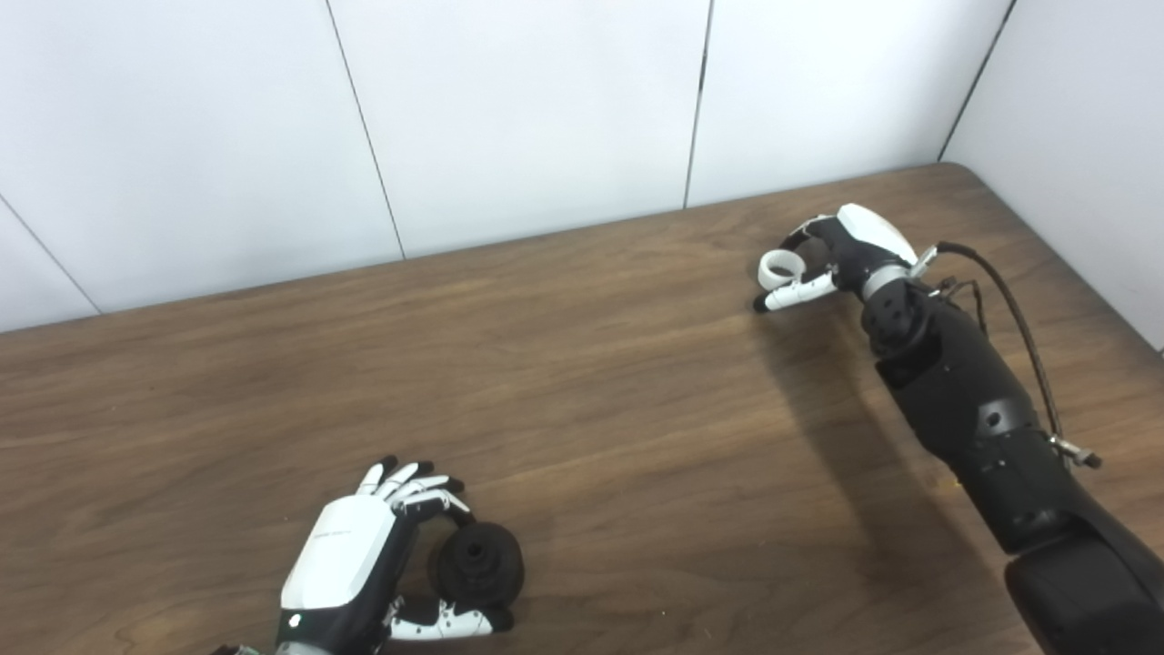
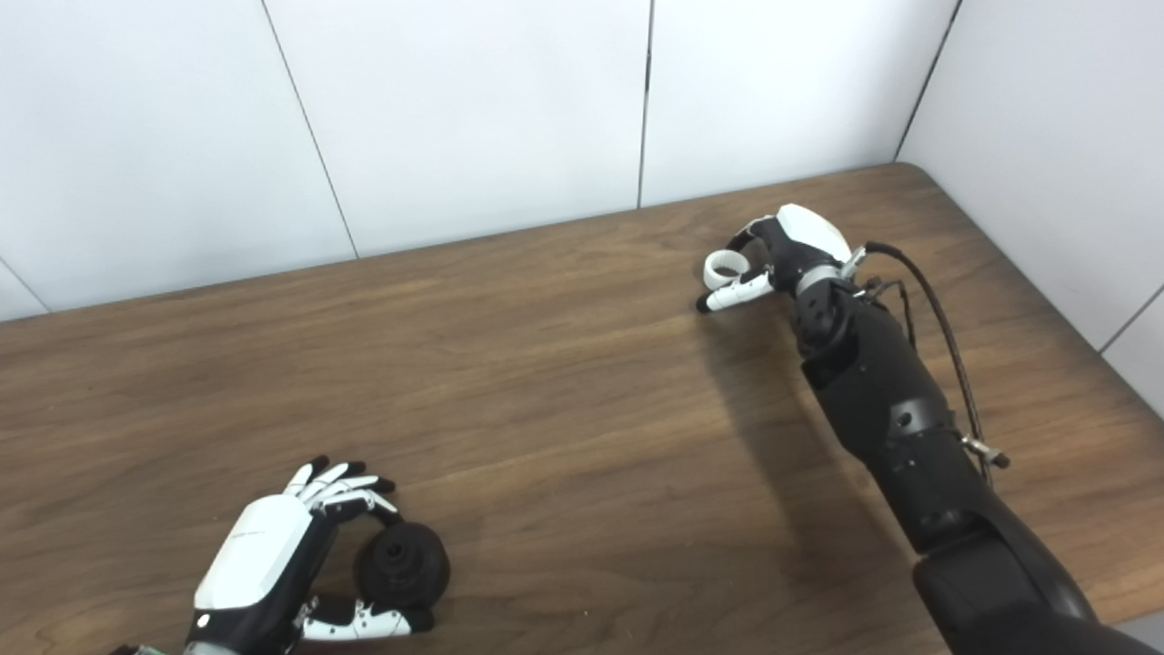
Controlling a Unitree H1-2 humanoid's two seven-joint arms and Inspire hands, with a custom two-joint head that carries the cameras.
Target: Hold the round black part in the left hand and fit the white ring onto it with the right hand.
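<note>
The ring (image 1: 780,267), pinched in the right robot hand (image 1: 832,259), sits well apart from the black part (image 1: 476,566), far right and behind it, which the left robot hand (image 1: 364,555) cups.

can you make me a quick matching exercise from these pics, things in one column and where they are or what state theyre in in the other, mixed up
Column 1
1. round black part
2. white ring
3. left robot hand
4. table

Column 2
A. pinched in the right robot hand, far right side
B. brown wood surface under everything
C. curled around the black part, near the bottom edge
D. between the fingers and thumb of the left robot hand, near left

Pairs: 1-D, 2-A, 3-C, 4-B
</note>
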